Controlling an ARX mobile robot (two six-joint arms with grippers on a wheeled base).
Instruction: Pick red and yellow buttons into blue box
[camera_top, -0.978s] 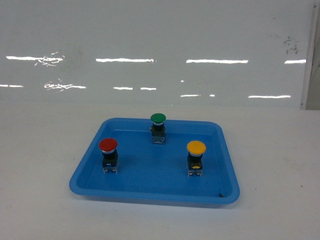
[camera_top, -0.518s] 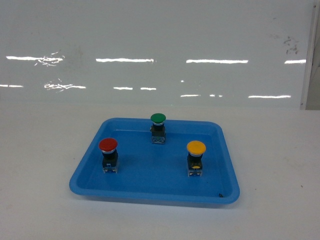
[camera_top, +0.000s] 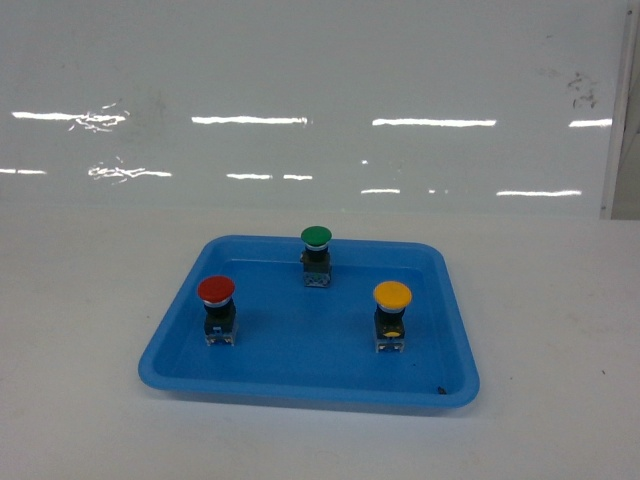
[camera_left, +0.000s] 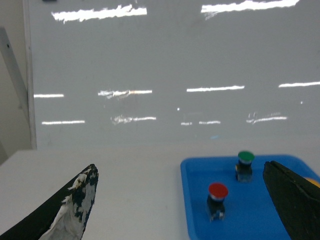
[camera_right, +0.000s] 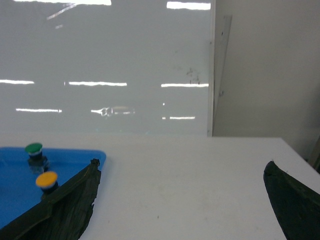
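Well away from the left pincer's widely spread, empty fingers, the red button stands upright in a shallow blue tray, toward its left side. Well away from the right pincer's left finger, the yellow button stands upright in the same tray; that pincer is also wide open and holds nothing. Beyond both buttons stands a green button. Tray rests on a white counter.
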